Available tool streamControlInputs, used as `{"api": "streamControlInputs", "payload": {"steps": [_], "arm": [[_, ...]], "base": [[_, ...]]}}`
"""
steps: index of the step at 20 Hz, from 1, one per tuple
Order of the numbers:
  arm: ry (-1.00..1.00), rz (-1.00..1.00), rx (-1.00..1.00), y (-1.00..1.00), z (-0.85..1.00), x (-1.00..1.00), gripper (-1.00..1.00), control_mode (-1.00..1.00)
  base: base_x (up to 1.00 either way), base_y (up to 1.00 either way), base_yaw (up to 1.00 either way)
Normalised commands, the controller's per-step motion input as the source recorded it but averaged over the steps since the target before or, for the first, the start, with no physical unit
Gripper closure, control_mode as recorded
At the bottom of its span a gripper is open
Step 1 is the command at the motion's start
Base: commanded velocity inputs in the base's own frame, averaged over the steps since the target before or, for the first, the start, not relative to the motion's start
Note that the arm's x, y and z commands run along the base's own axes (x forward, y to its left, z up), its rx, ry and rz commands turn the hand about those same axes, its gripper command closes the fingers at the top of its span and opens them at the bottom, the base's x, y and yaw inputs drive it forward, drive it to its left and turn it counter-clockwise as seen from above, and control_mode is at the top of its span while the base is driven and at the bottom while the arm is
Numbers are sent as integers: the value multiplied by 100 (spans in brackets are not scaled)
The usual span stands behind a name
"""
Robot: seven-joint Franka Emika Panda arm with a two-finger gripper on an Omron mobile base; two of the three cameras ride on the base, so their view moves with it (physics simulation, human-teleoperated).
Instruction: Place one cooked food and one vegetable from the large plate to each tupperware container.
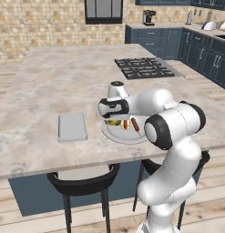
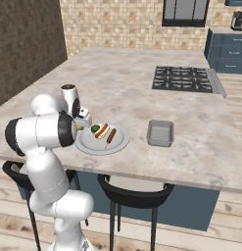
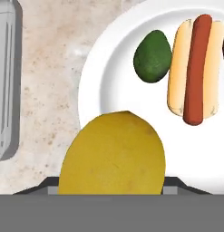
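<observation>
Two grey tupperware containers are sitting on the marble bench [image 1: 41,86], one on each side of the large plate [image 2: 88,145]. Going left to right in the hand view: a container's rim [image 3: 7,81] is lying at the far left, then bare bench, then the plate holding a green avocado [image 3: 152,56] and a hot dog in a bun [image 3: 195,70]. A yellow potato [image 3: 112,156] is filling the lower middle, close to the camera and apparently raised over the plate's edge. The jaws seem to be clamping it, though the fingertips themselves are hidden behind it, so this is a judgement. In the left base view, the gripper [image 1: 113,119] is hovering over the plate's left side. The vegetable step is likely underway; next, the arm needs to be carrying the potato across to the container [image 1: 72,127] and releasing it inside the rim.
</observation>
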Motion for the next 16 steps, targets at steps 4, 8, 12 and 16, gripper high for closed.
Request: {"api": "streamControlInputs", "payload": {"steps": [4, 8, 12, 16], "arm": [[-21, 36, 7, 86, 91, 19, 100, -100], [-7, 28, -12, 100, 27, 4, 100, -100], [1, 17, -16, 80, 5, 0, 100, -100], [4, 1, -17, 40, -13, 1, 100, -100]], "base": [[0, 0, 0], [0, 0, 0], [0, 0, 0], [0, 0, 0]]}}
